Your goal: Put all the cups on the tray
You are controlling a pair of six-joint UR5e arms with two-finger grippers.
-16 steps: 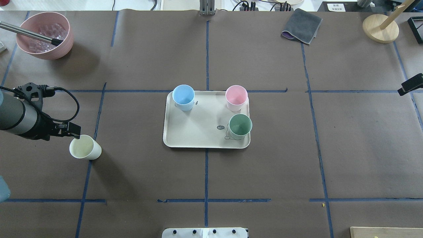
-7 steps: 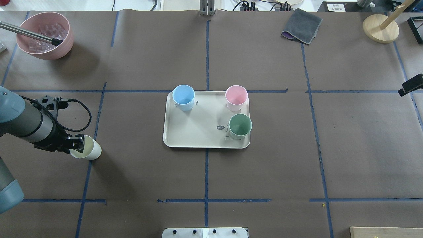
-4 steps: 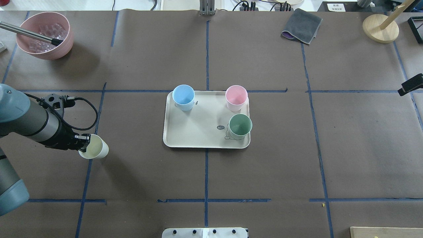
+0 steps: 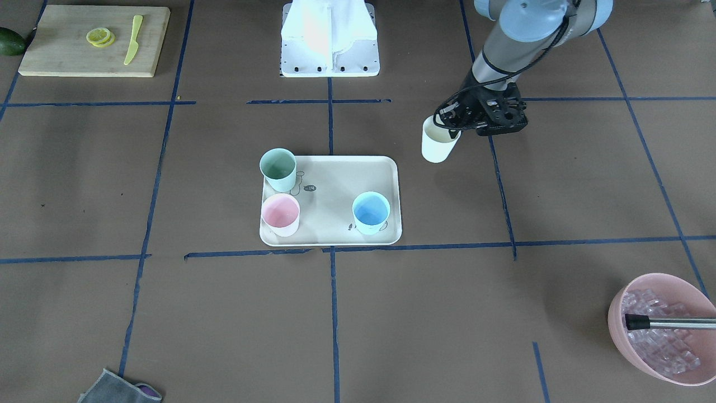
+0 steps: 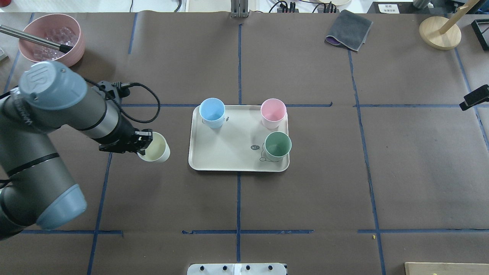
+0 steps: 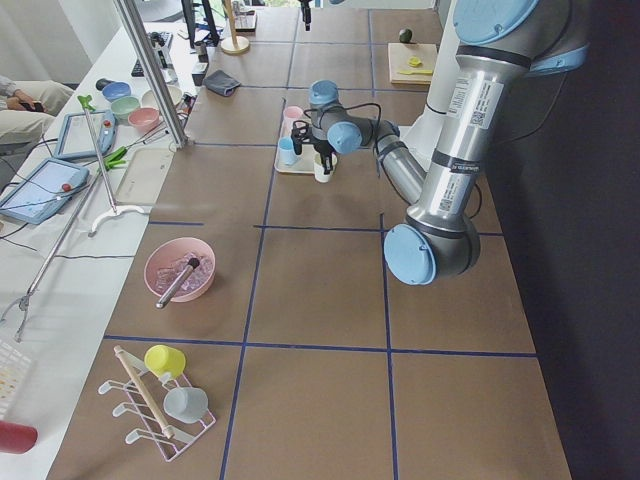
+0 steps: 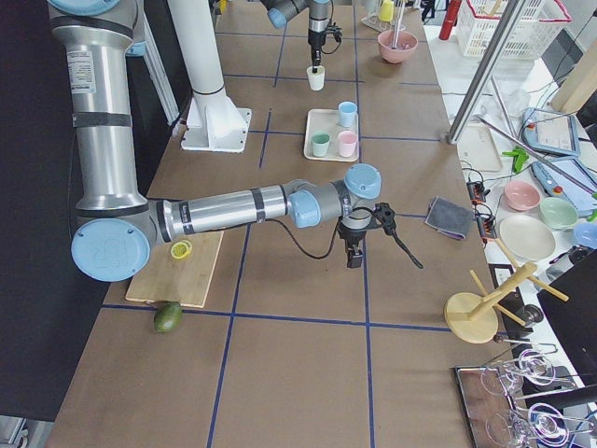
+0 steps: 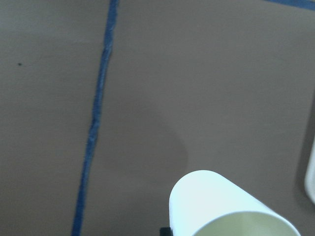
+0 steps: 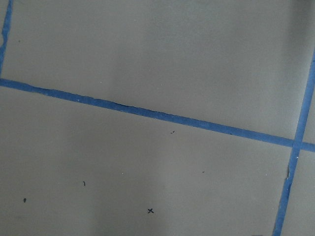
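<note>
Probably a robotics lab, paper-covered table (image 5: 305,198) gridded with blue tape (image 5: 238,61), industrial arm (image 5: 49,114), tablet (image 6: 42,186) on side bench (image 6: 100,260)

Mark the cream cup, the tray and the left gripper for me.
cream cup (image 5: 156,152), overhead exterior view, on its inner wall.
tray (image 5: 229,143), overhead exterior view, on its bare floor.
left gripper (image 5: 144,145), overhead exterior view, between the fingertips at the cream cup's rim.

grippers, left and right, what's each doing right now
Left gripper: closed on the cream-white cup.
Right gripper: cannot tell.
</note>
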